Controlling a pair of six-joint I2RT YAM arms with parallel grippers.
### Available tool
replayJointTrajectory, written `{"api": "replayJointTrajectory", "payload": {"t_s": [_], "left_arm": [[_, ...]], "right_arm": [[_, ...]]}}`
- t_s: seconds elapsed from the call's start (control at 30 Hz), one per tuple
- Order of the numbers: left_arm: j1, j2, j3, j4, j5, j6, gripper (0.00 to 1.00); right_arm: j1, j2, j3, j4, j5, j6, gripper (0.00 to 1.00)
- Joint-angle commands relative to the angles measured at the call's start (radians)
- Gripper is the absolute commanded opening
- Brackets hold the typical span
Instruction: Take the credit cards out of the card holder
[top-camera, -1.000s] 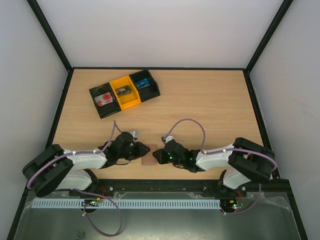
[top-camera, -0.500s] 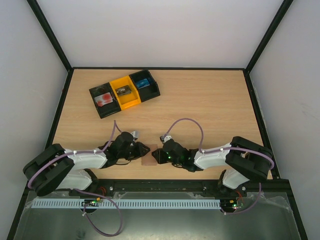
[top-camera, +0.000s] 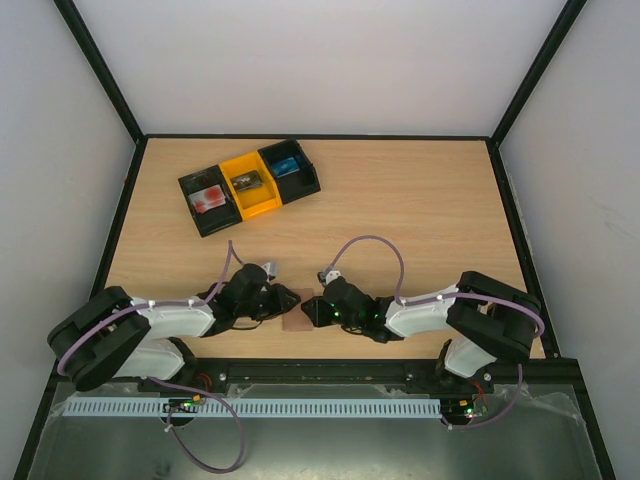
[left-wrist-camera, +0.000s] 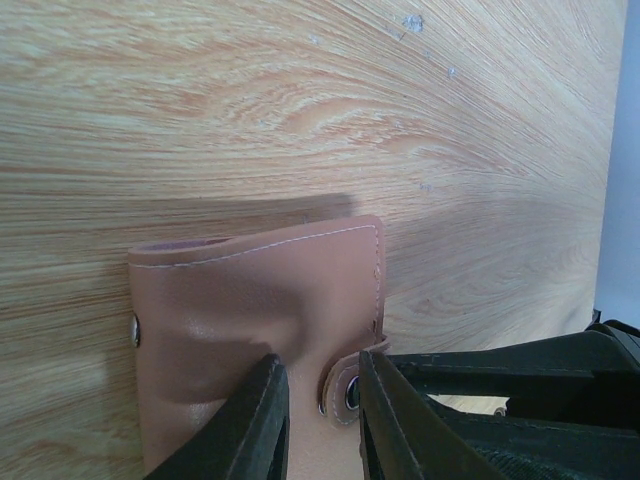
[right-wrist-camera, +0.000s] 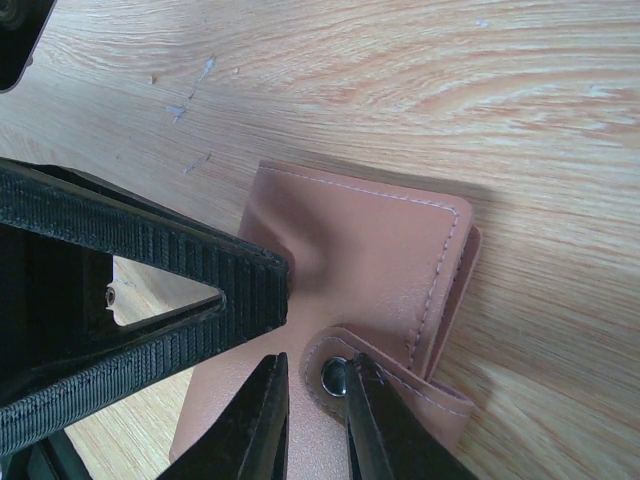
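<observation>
The brown card holder (top-camera: 297, 313) lies folded shut on the table near the front edge, between both arms. Its snap strap (right-wrist-camera: 390, 385) is fastened over the cover (right-wrist-camera: 370, 240). My left gripper (left-wrist-camera: 315, 365) presses its tips down on the cover (left-wrist-camera: 260, 290), denting it, with the snap tab (left-wrist-camera: 350, 392) in the narrow gap between its fingers. My right gripper (right-wrist-camera: 315, 365) stands narrowly open on the holder from the other side, its right fingertip (right-wrist-camera: 365, 375) against the snap (right-wrist-camera: 334, 375). The left gripper's ribbed finger (right-wrist-camera: 200, 270) shows beside it. The credit cards are hidden.
A row of three bins stands at the back left: black (top-camera: 207, 201), yellow (top-camera: 249, 183), black (top-camera: 290, 166), each holding a small item. The table's front edge (top-camera: 300, 357) runs just in front of the holder. Black frame posts border the wooden table.
My right arm has edged slightly left toward the card holder. The left arm and the holder have not visibly moved.
</observation>
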Motion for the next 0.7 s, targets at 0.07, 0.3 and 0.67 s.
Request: {"api": "replayJointTrajectory", "payload": {"t_s": [0.07,0.3,0.67], "left_arm": [[-0.005,0.016,-0.018,0.016,0.007,-0.001,0.24],[-0.004,-0.012,-0.006,-0.011,0.009,-0.007,0.23],[0.008,-0.168,0.036,-0.214,-0.090,0.047,0.24]], "right_arm": [[0.004,0.028,0.020,0.032,-0.029,-0.022,0.17],[0.004,-0.063,-0.006,-0.009,0.026,-0.020,0.17],[0.005,-0.128,-0.029,-0.094,0.096,0.000,0.17]]}}
